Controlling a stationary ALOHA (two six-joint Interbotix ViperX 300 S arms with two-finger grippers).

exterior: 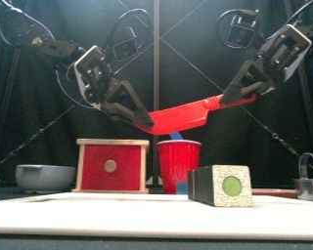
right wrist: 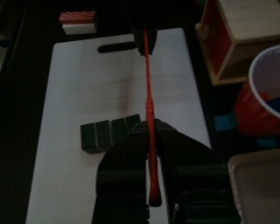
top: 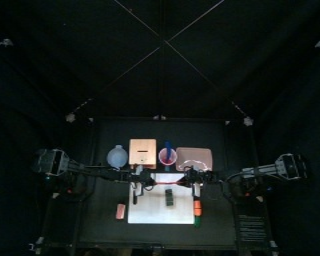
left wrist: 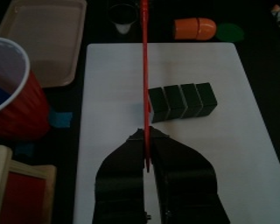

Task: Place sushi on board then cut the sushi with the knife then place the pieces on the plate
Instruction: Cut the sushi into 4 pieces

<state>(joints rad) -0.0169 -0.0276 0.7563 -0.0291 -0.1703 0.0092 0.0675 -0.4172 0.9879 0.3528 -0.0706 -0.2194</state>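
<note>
The sushi roll point(left wrist: 181, 101) lies on the white board point(left wrist: 119, 96), near its middle. It is a short row of dark green blocks, all pushed together. None is cut off yet.

Behind it hangs the red knife point(exterior: 186, 114), high over the board. The left gripper point(left wrist: 146, 136) is pinched tight on one end of it. The right gripper point(right wrist: 147, 131) is pinched tight on the other end. Both hold the same knife.

The roll looks like a light, hard toy. It will likely slide on the smooth board if pushed from the side. So the knife should go straight down into a line between two blocks. The knife looks thin, stiff and light. It is best held by its handle end, in one gripper only.

Behind the board stand a red cup point(exterior: 179, 161), a wooden box point(exterior: 111, 166) and a bowl point(exterior: 42, 178). The pink tray point(left wrist: 43, 22) waits on the counter point(left wrist: 265, 131), just past the board's end.
</note>
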